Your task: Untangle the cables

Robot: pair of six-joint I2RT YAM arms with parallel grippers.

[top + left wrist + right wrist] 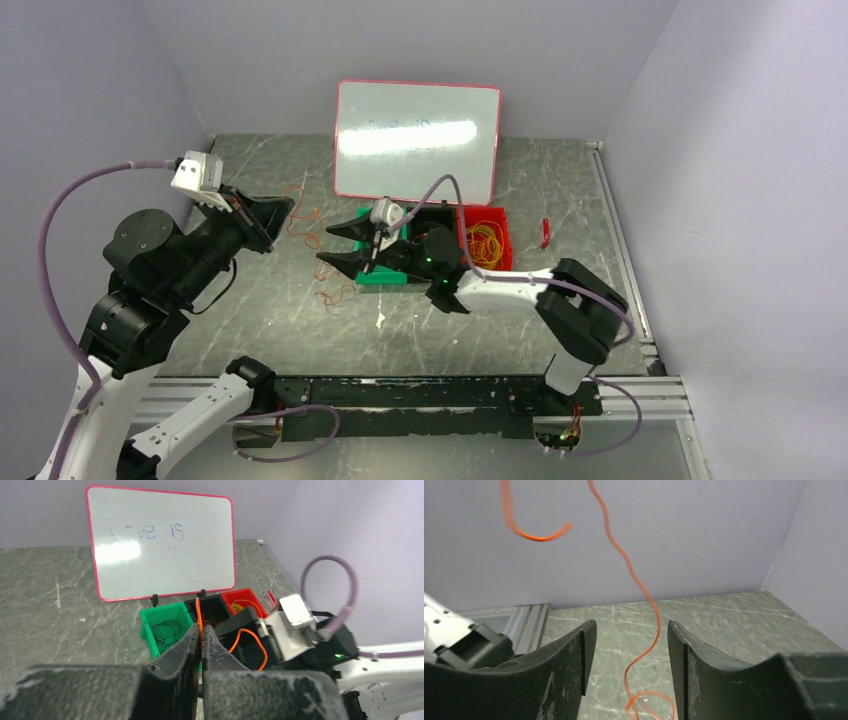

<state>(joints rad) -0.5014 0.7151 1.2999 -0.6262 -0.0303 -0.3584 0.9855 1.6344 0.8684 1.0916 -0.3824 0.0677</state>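
left gripper (201, 630) is clamped on one orange cable (645, 592) and holds it up, strand hangs untouched between the open jaws of the right gripper (626, 630) — I'd close right low on that strand only, then pull apart slowly so nothing snags
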